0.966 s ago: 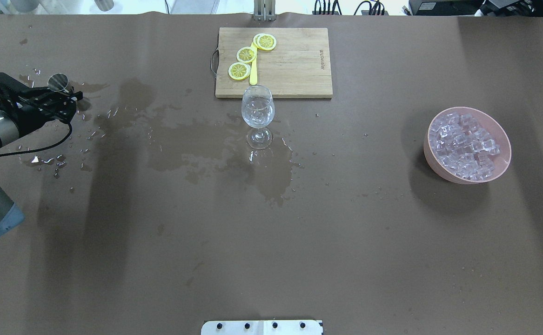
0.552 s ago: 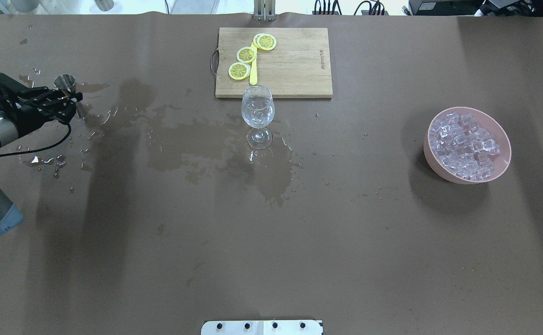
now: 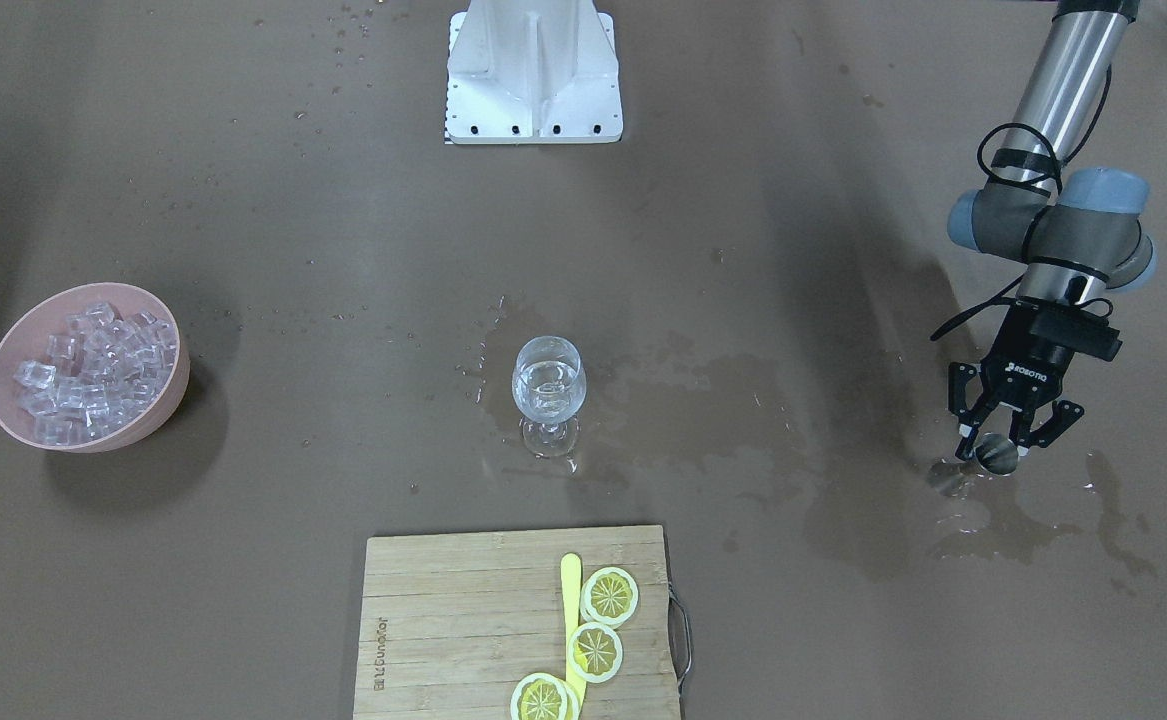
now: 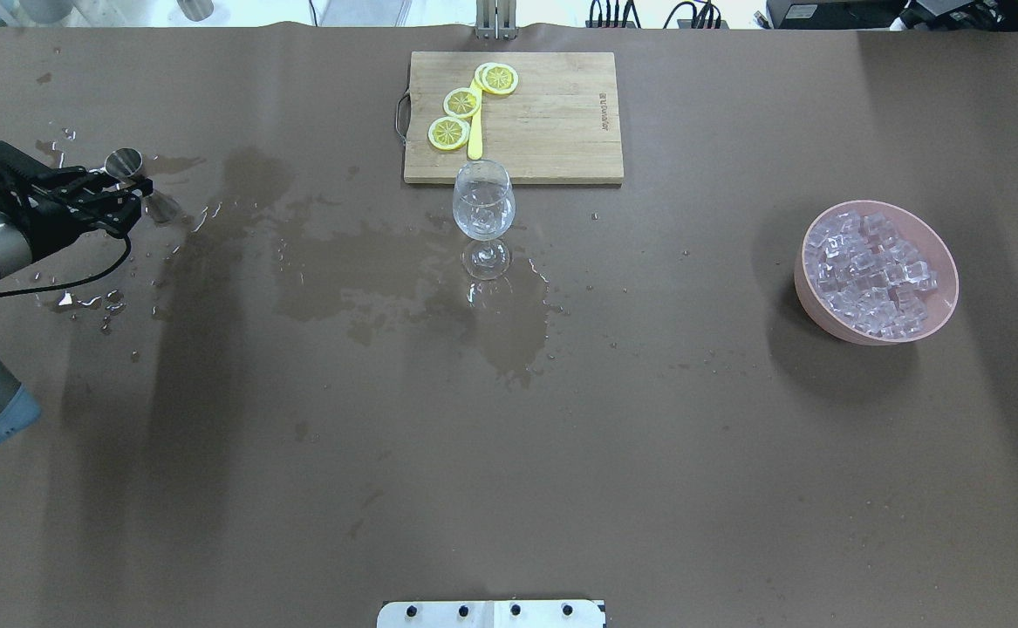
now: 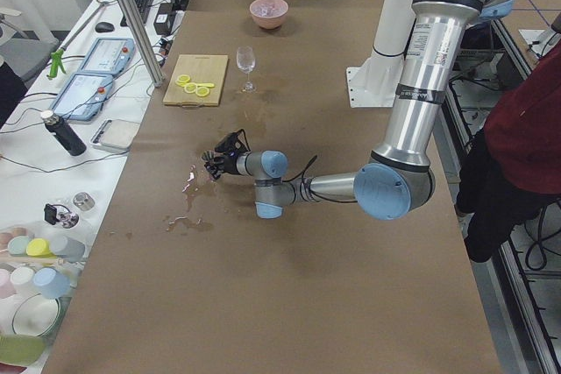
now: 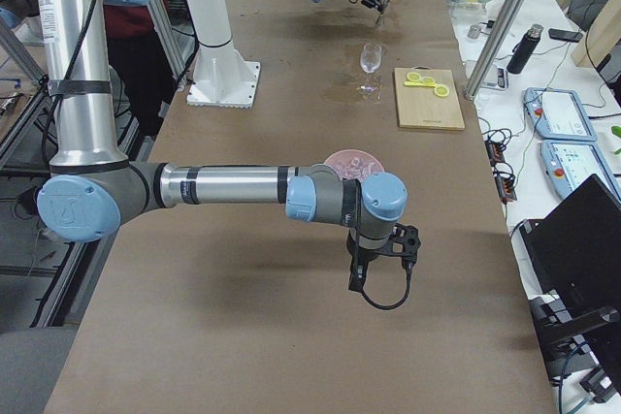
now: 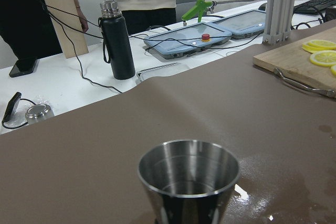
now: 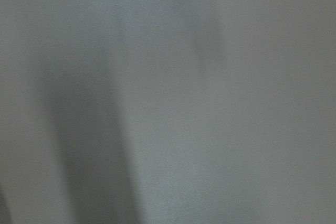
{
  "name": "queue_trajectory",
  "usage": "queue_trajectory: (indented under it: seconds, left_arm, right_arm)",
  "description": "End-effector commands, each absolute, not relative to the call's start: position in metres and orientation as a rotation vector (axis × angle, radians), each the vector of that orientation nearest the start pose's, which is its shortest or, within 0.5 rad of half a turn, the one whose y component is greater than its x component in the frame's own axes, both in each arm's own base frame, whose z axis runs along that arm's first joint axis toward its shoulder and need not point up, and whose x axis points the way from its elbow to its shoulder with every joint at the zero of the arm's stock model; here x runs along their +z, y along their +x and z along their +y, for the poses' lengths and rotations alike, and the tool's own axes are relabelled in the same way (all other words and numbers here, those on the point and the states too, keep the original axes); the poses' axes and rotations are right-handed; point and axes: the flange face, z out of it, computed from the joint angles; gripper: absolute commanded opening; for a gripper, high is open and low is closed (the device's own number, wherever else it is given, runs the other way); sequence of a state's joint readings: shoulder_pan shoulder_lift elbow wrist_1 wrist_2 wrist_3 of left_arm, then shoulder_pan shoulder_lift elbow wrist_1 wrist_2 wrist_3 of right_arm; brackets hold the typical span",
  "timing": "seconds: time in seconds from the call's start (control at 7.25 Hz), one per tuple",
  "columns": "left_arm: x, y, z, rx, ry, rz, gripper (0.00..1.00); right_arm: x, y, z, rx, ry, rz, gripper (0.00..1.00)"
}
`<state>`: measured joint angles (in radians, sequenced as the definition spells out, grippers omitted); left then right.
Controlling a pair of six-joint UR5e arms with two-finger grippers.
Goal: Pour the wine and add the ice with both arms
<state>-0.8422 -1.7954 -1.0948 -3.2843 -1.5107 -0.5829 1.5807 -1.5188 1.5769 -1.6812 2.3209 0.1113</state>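
Pouring looks done: the left gripper [image 3: 993, 449] is letting go of the steel cup [image 7: 189, 182], and the ice [image 4: 877, 272] in the pink bowl [image 4: 809, 302] must be fetched next.

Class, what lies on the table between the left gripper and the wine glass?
Between the left gripper, releasing a steel cup, and the wine glass: no objects, only dark wet patches and droplets on the table cover, clearest in the overhead view.
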Motion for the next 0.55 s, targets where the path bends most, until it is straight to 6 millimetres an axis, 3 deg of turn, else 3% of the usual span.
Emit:
queue_trajectory:
  seconds: [0.0, 0.14, 0.41]
  left_arm:
    - [0.5819, 0.2875, -0.5315, 0.055, 1.183, 0.868, 0.60]
    - [0.5802, 0.2873, -0.5313, 0.007, 1.157, 0.904, 0.98]
    - [0.5757, 0.2824, -0.5285, 0.010, 1.145, 0.899, 0.99]
  right_arm:
    - [0.6419, 0.0708, -0.5087, 0.138, -0.088, -0.749, 1.00]
    - [0.6412, 0.0708, -0.5088, 0.137, -0.087, -0.749, 1.00]
    - [0.6397, 0.0708, -0.5090, 0.138, -0.085, -0.749, 1.00]
